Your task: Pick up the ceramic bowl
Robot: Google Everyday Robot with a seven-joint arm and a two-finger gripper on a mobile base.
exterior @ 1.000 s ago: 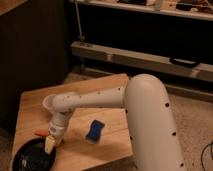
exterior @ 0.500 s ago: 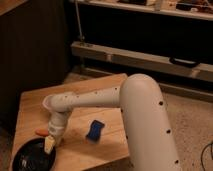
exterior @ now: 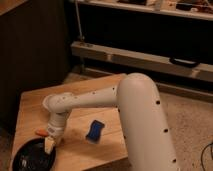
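Over the near left corner of the desk [exterior: 80, 100], the tool [exterior: 50, 145] is now lowered onto the right rim of the ceramic bowl [exterior: 31, 157]; its fingers are apart. A grasp is judged imminent. A blue sponge [exterior: 94, 130] is seen nearby.

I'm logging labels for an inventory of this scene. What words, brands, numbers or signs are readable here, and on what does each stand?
None can be read.
Black bowl: no markings visible.
Blue object on the wooden table: no legible print.
White robot arm and its gripper, at the bowl's rim: no visible lettering.
Items on the shelf at the back: too blurred to tell.
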